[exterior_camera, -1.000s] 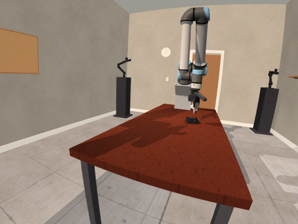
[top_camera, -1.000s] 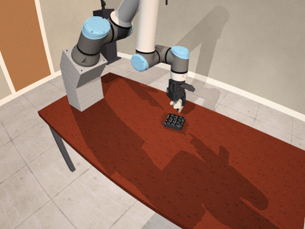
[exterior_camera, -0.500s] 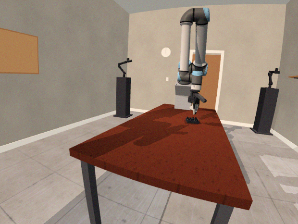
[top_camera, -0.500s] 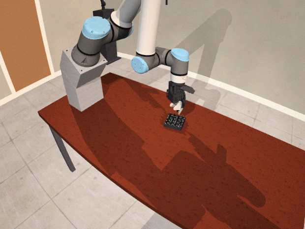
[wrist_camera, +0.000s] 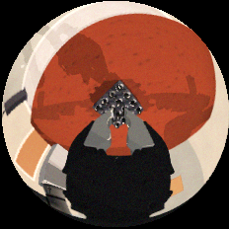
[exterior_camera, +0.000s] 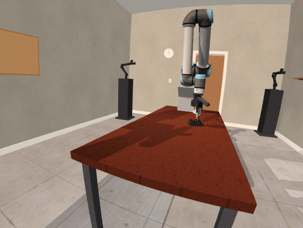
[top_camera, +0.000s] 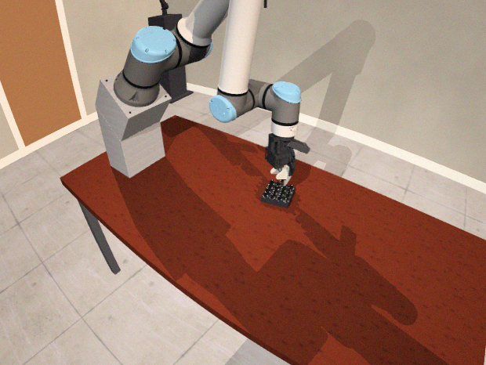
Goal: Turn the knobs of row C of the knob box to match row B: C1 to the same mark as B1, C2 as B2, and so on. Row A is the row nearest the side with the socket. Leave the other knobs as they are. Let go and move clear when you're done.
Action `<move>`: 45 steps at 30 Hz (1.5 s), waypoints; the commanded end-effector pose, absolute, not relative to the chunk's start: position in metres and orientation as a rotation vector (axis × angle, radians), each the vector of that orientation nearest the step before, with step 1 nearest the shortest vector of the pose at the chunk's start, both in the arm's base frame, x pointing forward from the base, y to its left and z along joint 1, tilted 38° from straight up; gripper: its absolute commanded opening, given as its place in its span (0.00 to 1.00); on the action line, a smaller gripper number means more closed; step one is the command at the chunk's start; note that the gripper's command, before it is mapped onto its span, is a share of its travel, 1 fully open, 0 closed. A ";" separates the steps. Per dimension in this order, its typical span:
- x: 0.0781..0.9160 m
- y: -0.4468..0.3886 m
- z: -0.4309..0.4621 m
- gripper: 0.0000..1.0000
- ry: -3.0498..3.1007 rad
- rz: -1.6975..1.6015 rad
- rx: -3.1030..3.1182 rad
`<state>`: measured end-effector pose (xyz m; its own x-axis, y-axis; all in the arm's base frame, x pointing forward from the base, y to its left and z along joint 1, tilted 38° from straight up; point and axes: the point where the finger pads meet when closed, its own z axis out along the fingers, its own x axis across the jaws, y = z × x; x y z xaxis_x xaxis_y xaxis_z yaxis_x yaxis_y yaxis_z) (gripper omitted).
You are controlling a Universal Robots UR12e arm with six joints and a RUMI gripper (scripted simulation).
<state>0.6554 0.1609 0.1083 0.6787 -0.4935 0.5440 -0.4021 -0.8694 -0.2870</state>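
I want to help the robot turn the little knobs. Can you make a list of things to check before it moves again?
1. Knob box flat on the table: ok.
2. Gripper right above the box, at its far edge: ok.
3. Gripper pointing straight down: ok.
4. Gripper narrowed to knob size: ok; whether a knob sits between the fingers: cannot tell.
5. Which knob lies under the gripper, and whether it belongs to row C: cannot tell, the knobs are too small and the socket side does not show.
6. Marks on rows B and C match: cannot tell, the marks are unreadable.
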 end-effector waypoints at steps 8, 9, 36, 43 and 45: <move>0.661 0.161 0.101 0.11 0.736 -0.954 -2.744; 0.662 0.161 0.101 0.11 0.736 -0.954 -2.744; 0.663 0.161 0.099 0.11 0.736 -0.954 -2.744; 0.663 0.161 0.099 0.11 0.736 -0.954 -2.744; 0.663 0.161 0.099 0.11 0.736 -0.954 -2.744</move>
<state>0.6630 0.1605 0.0985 0.6786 -0.4935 0.5441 -0.4021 -0.8694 -0.2871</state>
